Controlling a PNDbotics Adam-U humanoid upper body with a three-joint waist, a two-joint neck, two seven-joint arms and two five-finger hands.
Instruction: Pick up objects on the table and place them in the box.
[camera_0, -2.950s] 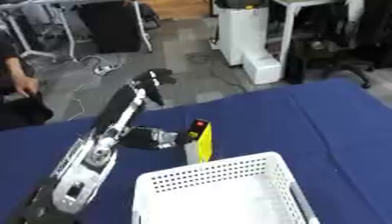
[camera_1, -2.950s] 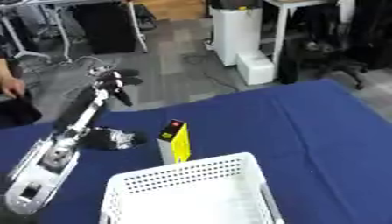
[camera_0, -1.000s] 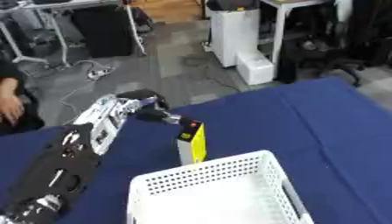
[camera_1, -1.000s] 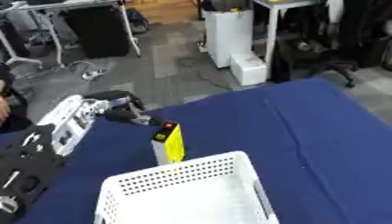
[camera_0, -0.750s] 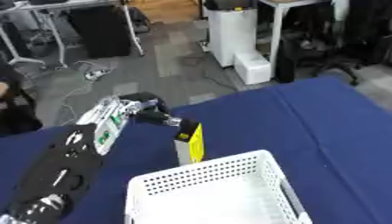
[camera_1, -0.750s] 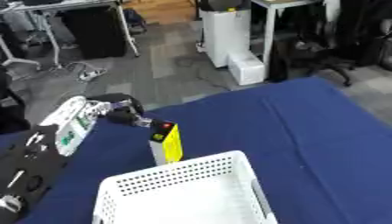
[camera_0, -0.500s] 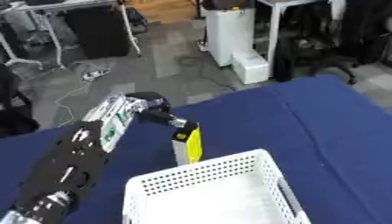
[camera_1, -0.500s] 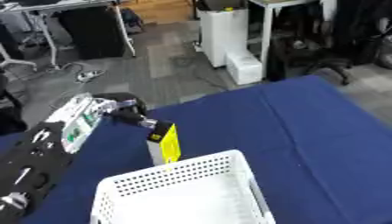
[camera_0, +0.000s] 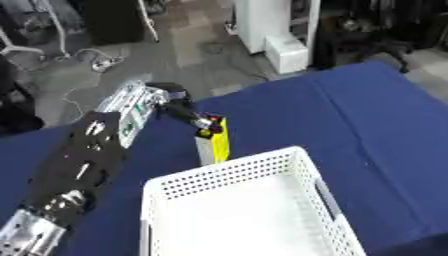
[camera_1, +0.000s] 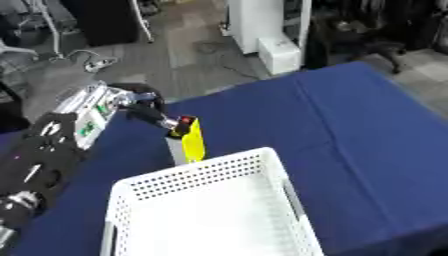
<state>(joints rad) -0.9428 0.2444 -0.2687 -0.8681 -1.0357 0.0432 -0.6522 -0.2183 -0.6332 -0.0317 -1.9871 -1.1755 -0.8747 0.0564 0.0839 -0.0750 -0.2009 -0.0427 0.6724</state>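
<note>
A yellow and grey box (camera_0: 213, 143) with a red mark on top stands upright on the blue table, just behind the far rim of the white perforated basket (camera_0: 249, 216). My left hand (camera_0: 182, 108) reaches in from the left, and its dark fingers (camera_1: 161, 118) touch the top of the yellow box. Whether they are curled round the box cannot be made out. The basket holds nothing that I can see. My right hand shows in neither view.
The blue table (camera_0: 376, 120) ends at a far edge, with grey floor, a white cabinet (camera_0: 274, 30) and chairs beyond it. My left arm (camera_0: 79, 170) lies across the left part of the table.
My left arm has swung down from its raised pose and its hand has come onto the top of the yellow box. The camera has shifted slightly.
</note>
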